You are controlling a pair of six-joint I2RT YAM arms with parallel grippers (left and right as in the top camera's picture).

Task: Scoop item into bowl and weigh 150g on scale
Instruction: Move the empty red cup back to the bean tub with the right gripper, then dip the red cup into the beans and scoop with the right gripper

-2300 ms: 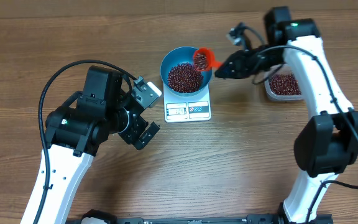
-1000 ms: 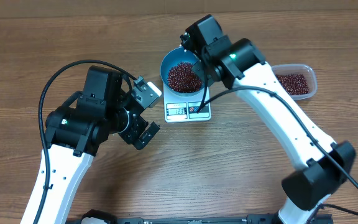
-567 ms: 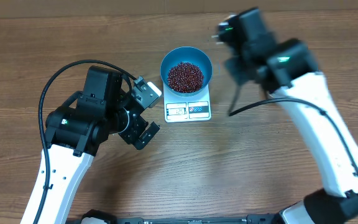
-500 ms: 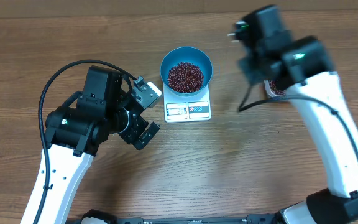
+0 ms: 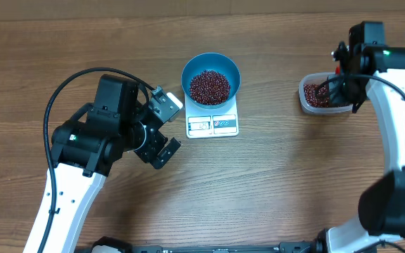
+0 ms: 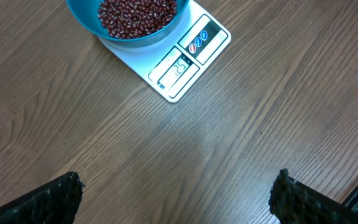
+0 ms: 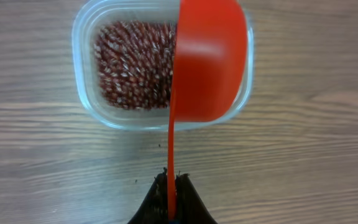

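While tight on the scoop (image 7: 207, 62), right gripper (image 7: 171, 182) over tub (image 7: 83, 68), well apart from bowl (image 5: 211, 62)

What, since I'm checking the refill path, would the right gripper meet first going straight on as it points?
Probably the beans in the clear tub; its red scoop hangs over them, though the gap is unclear.

A red scoop (image 7: 210, 56) is hanging straight ahead of the right gripper (image 7: 171, 198), turned on its side, with its thin handle running back toward the jaws. It is overlapping the right part of a clear plastic tub (image 7: 81, 68), which is lying just beyond the gripper on the wooden table (image 7: 303, 155).
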